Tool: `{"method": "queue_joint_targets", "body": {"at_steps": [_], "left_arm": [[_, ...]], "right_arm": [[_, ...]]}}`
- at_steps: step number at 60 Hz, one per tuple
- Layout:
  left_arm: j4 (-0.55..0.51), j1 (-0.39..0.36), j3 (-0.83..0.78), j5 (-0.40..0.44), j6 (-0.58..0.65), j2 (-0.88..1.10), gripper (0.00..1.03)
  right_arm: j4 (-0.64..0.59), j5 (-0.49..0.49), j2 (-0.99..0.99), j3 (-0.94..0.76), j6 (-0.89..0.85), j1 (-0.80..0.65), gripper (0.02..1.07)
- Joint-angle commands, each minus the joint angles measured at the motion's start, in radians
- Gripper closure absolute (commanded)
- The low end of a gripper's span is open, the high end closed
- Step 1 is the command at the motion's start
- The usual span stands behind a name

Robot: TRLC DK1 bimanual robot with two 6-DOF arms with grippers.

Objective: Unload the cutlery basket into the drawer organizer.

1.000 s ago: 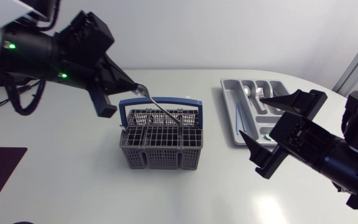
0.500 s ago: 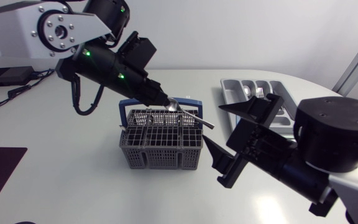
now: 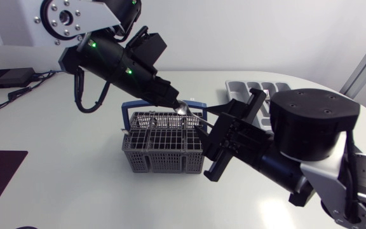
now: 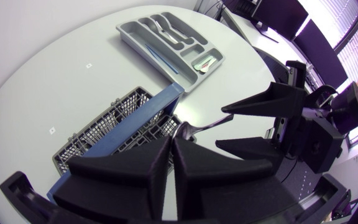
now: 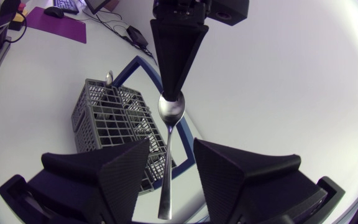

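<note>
**Head view.**
- Left gripper (image 3: 174, 105): centre of frame, just above the rear rim of the cutlery basket (image 3: 164, 147). Its fingers are clamped on the bowl of a spoon (image 3: 183, 110), whose handle projects toward the right.
- Right gripper (image 3: 211, 147): right of centre, fingers spread, close beside the basket's right edge.
- Drawer organizer (image 3: 246, 86): upper right, near the far edge of the table (image 3: 68, 184), largely hidden behind the right arm.
- The basket stands well in from every table edge.

**Left wrist view.**
- Left gripper (image 4: 173, 142) pinches the spoon (image 4: 185, 129) over the basket (image 4: 104, 127) and its blue handle (image 4: 145, 112).
- The end of the spoon handle lies between the parted fingers of the right gripper (image 4: 219, 127).
- The organizer (image 4: 129, 30) lies ahead, well apart from the basket, with cutlery pieces (image 4: 169, 28) inside.

**Right wrist view.**
- The spoon (image 5: 170, 112) hangs from the left gripper (image 5: 174, 93).
- Its handle runs between the fingers of the right gripper (image 5: 170, 144), with a gap on each side.
- The basket (image 5: 104, 124) sits beside and below.
</note>
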Motion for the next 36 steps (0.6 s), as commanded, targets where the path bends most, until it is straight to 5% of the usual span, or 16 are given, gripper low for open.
{"method": "queue_joint_targets", "body": {"at_steps": [1,15,36], "left_arm": [[-0.017,-0.002,0.037,0.015,-0.03,0.011,0.93],[-0.029,0.001,0.037,0.036,-0.035,-0.005,0.93],[-0.035,-0.005,0.025,0.036,-0.032,-0.028,0.93]], "right_arm": [[0.023,-0.005,0.026,0.03,-0.018,0.002,0.63],[0.055,-0.005,0.084,0.039,-0.03,0.004,0.67],[0.057,-0.002,0.1,0.047,-0.035,0.002,0.91]]}}
